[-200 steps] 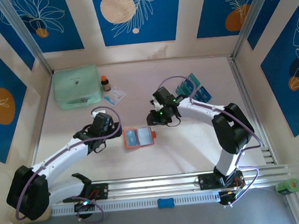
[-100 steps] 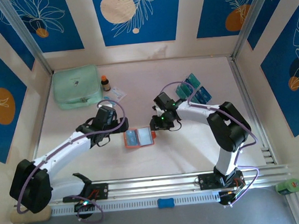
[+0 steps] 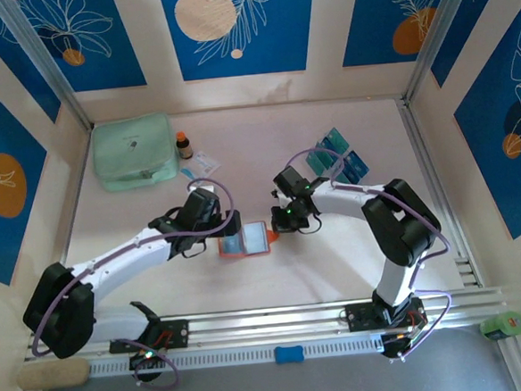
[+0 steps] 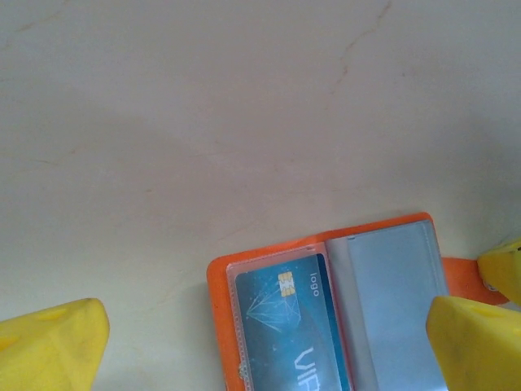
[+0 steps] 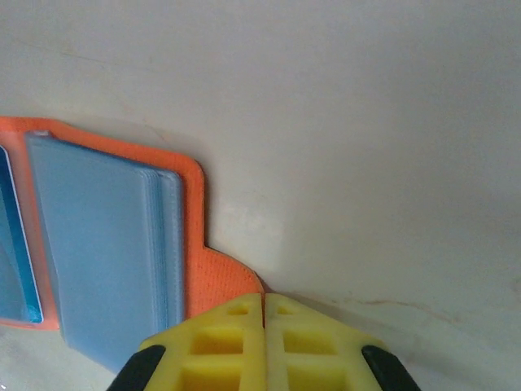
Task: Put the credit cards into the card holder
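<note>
The orange card holder lies open on the table, and a teal credit card sits in its left clear pocket. More credit cards lie loose at the back right. My left gripper hovers open over the holder's left half, its yellow fingers spread on either side of the holder. My right gripper is shut, its joined tips resting on the holder's orange snap tab at the right edge. I cannot tell whether the tab is pinched.
A mint-green zip pouch lies at the back left, with a small brown bottle and a white-and-blue packet beside it. The metal rail runs along the near edge. Bare table surrounds the holder.
My left gripper moved right to the holder's left side. My right gripper came down to the snap tab and closed. The holder shifted slightly right.
</note>
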You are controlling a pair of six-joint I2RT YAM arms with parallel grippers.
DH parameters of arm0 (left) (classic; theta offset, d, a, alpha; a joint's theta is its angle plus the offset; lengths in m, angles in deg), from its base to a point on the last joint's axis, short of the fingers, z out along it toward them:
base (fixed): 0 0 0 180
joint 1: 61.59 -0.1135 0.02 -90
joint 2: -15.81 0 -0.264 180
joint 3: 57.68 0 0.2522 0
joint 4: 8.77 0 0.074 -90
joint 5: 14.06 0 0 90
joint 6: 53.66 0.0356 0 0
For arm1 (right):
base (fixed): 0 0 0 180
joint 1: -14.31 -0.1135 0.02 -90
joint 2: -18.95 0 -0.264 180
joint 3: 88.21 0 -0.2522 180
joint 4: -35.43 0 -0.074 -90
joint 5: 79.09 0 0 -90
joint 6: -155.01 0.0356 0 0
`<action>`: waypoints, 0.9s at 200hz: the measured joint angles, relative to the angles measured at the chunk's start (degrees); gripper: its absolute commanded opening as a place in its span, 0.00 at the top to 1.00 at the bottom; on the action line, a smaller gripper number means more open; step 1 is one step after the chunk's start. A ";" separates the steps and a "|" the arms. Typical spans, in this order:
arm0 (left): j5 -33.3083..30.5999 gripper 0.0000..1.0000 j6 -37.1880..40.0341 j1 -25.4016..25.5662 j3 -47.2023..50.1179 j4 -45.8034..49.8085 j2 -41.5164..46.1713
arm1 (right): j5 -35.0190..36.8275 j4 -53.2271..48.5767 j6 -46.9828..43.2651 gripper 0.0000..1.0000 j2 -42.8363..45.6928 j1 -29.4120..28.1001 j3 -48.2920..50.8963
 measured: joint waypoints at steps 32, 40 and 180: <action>0.46 0.00 -0.37 1.81 -1.42 -0.85 -2.27 | 0.02 -0.33 -0.33 0.76 1.22 0.98 0.85; 0.52 0.00 -0.39 2.16 -1.75 -0.96 -2.78 | 0.00 -0.46 -0.33 0.76 1.46 1.11 0.85; 1.31 0.00 -0.37 5.40 -3.17 -3.78 -8.39 | -6.75 0.55 1.97 0.98 -0.46 0.52 -5.27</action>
